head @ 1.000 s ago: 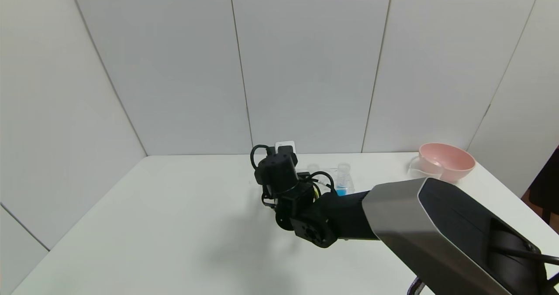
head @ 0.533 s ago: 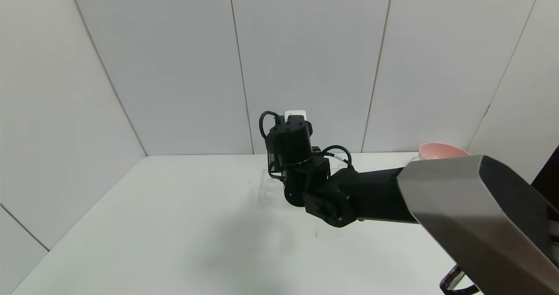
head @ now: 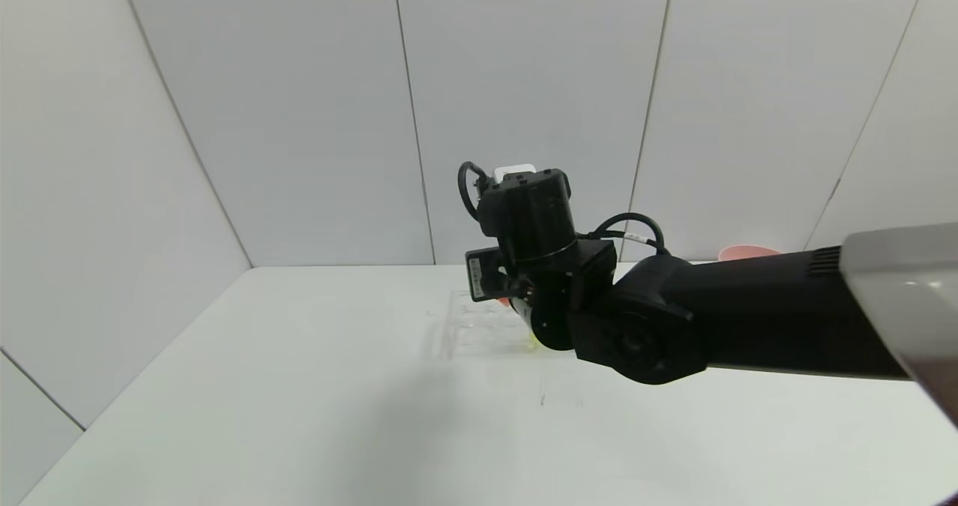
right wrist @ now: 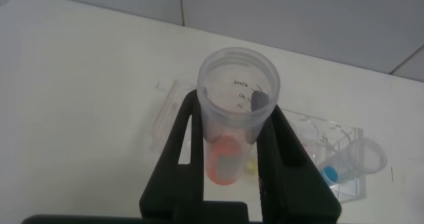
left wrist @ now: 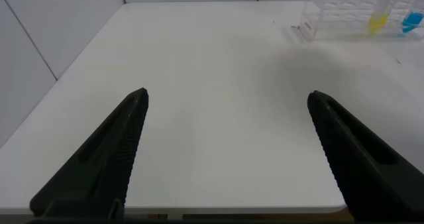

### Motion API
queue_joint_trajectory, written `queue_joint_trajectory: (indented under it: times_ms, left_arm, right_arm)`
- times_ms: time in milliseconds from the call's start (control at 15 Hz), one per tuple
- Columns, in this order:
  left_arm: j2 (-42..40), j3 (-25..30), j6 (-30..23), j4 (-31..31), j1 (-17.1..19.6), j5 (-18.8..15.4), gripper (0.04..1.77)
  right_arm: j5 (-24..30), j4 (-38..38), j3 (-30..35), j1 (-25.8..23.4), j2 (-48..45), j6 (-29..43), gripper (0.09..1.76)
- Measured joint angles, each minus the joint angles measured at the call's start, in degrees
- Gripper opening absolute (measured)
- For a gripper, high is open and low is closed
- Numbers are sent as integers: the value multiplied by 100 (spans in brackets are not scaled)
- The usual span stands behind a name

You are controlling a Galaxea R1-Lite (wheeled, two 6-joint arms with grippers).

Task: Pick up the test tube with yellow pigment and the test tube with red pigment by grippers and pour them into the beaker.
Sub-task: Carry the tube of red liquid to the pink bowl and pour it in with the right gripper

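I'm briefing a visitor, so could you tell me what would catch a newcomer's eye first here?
The right hand, raised above the clear rack mid-table, grips the red tube upright. The yellow tube and a blue tube stand in the rack. The left hand hangs open over bare table.

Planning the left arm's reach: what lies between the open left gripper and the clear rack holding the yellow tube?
Bare white table, in the left wrist view, between left gripper and rack.
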Motion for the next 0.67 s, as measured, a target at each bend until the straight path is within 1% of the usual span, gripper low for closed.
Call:
queue_joint_trajectory:
  times_ms: [133, 333, 467, 667]
  left_arm:
    - [0, 0, -2, -2, 0, 2, 172]
    - [0, 0, -2, 0, 0, 2, 172]
    - [0, 0, -2, 0, 0, 2, 172]
    - [0, 0, -2, -2, 0, 2, 172]
  right_arm:
    - [436, 238, 463, -83, -474, -123, 52]
    - [1074, 312, 1182, -316, -1163, -558, 52]
    - [1514, 315, 1690, -595, -1630, -903, 52]
    - [2288, 323, 2388, -1181, -2247, -1370, 52]
